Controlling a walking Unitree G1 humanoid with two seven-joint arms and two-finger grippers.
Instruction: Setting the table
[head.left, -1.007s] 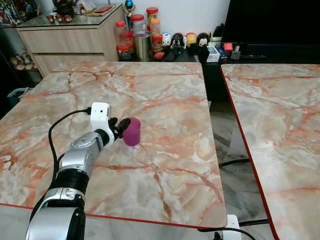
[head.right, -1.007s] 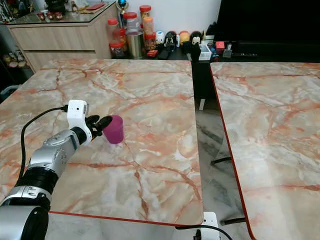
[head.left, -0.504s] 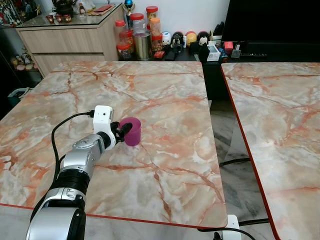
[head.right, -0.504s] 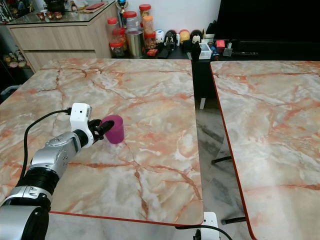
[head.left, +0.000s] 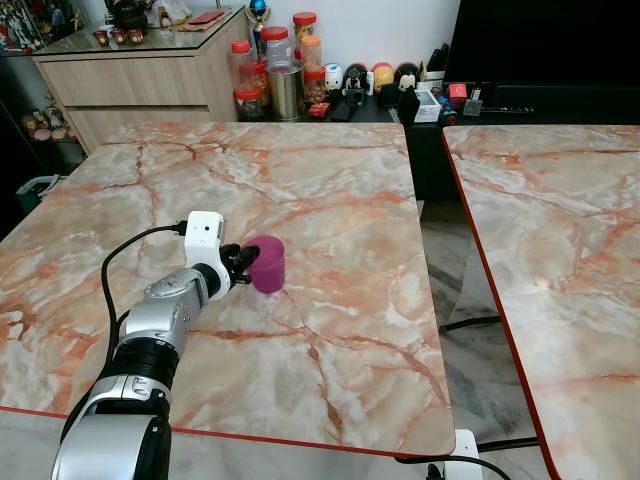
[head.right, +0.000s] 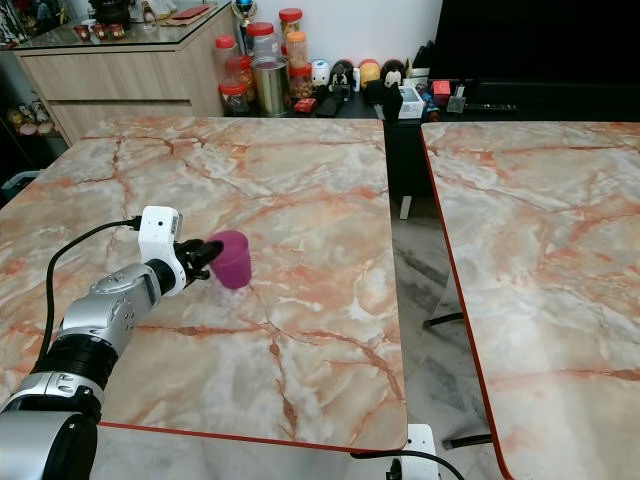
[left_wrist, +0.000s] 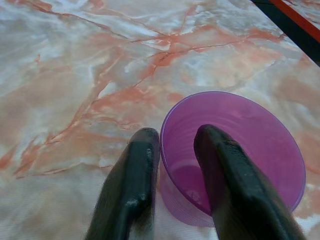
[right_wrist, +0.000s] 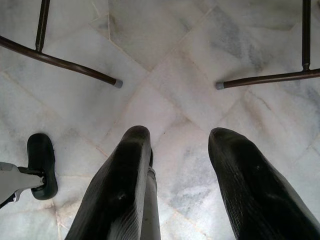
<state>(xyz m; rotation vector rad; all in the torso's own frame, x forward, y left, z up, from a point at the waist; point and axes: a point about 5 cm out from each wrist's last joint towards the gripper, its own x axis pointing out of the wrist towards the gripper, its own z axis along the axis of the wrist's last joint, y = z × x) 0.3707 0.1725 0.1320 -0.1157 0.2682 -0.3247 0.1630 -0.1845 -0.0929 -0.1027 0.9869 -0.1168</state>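
A purple plastic cup (head.left: 266, 264) stands upright on the marble table (head.left: 330, 170), a little right of its middle. My left gripper (head.left: 243, 262) reaches it from the left and is open around the cup's near wall. In the left wrist view one finger (left_wrist: 220, 165) is inside the cup (left_wrist: 260, 135) and the other finger (left_wrist: 135, 170) is outside it. My right gripper (right_wrist: 175, 135) hangs open over the tiled floor with nothing between its fingers.
A second marble table (head.left: 560, 220) stands to the right across a narrow gap of floor (head.left: 450, 260). A wooden cabinet (head.left: 130, 85), several jars (head.left: 280, 70) and figurines (head.left: 375, 78) line the far wall. Chair legs (right_wrist: 60, 62) cross the floor below the right arm.
The cup still sits upright on the table, a little farther right. The fingers are not closed on its wall.
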